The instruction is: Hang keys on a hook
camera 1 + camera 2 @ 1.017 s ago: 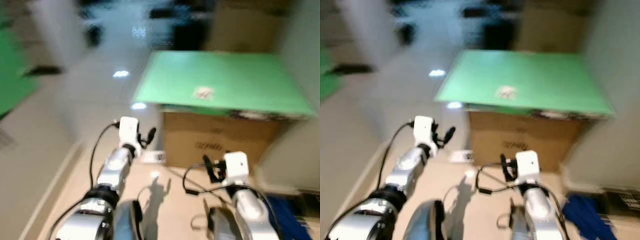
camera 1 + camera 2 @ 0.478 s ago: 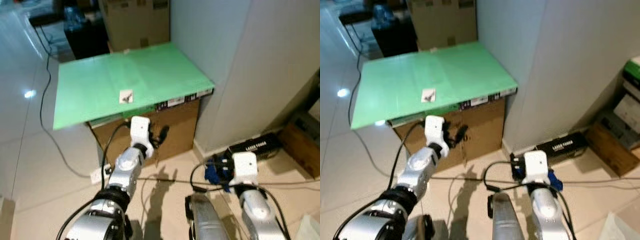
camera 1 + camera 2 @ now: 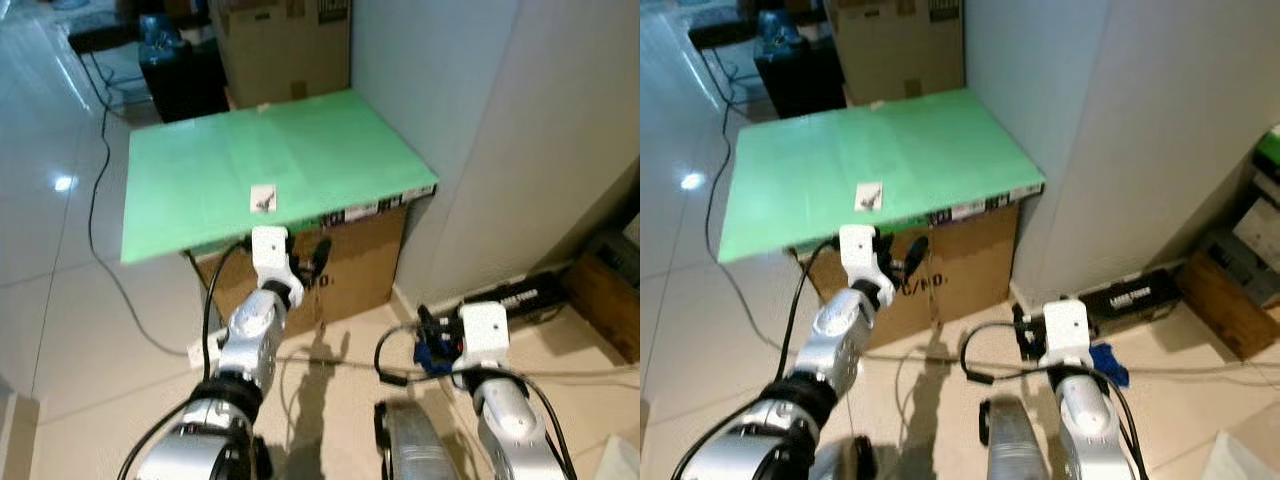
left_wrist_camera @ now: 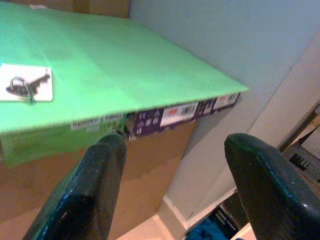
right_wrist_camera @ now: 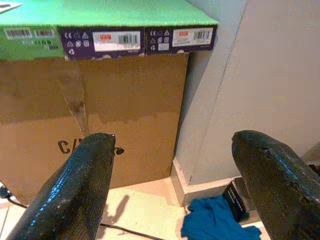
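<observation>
Keys [image 3: 264,199] on a white card on the green board [image 3: 210,170], left claw [image 4: 170,150] open, low before the board, right claw [image 5: 170,150] open near the box [image 5: 100,105]

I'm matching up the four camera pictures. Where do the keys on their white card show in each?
Left eye: keys on the green board's near half.
Right eye: same spot.
Left wrist: upper left, beyond the fingers.
Right wrist: card's edge at the top left corner.
Shared landmark: the green board.
</observation>
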Available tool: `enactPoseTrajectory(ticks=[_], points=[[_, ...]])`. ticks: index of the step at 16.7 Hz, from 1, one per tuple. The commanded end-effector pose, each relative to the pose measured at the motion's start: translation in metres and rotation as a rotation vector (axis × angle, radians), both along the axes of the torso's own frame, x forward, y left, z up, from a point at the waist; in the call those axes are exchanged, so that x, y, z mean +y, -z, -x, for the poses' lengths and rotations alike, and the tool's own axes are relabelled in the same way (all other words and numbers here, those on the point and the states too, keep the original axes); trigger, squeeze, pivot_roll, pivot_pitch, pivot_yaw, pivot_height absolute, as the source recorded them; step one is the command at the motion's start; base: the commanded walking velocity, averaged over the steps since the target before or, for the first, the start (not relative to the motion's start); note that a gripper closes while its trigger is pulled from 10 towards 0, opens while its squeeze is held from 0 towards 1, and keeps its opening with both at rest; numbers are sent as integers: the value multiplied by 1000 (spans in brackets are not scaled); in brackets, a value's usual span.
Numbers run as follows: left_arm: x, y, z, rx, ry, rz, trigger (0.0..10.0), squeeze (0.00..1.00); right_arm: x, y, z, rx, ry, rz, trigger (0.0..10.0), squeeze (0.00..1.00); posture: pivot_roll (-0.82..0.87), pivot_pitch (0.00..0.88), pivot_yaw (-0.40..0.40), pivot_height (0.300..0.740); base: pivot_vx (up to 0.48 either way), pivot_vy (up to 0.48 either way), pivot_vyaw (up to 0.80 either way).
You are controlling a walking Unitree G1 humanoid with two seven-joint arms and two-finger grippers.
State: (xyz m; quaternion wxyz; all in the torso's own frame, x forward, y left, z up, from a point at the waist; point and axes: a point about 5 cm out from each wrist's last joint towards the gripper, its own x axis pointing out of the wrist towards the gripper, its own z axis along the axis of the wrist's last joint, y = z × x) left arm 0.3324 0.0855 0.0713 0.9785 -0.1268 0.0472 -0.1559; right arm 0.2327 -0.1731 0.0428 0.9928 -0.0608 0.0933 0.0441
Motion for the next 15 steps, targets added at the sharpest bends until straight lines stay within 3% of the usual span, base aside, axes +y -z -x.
enactPoseTrajectory(ticks=[1,5,11,13,15], points=[[7,0,-1,8,-51,9,10000,0,5,-8,-2,-43,-26,-10,10000,0,-190,26,86,684,0,0,0],[9,1,-6,33,-80,-79,10000,0,6,-6,-1,-35,-26,3,10000,0,-188,43,78,699,0,0,0],[-15,-26,-30,44,-38,-155,10000,0,16,-4,13,-13,-74,-6,10000,0,-211,114,77,699,0,0,0],[-23,-36,-37,48,-46,-170,10000,0,24,-7,22,-14,-102,-18,10000,0,-238,154,87,699,0,0,0],[-25,-40,-41,79,-64,-164,10000,0,38,-13,36,-28,-208,5,10000,0,-276,186,105,699,0,0,0]])
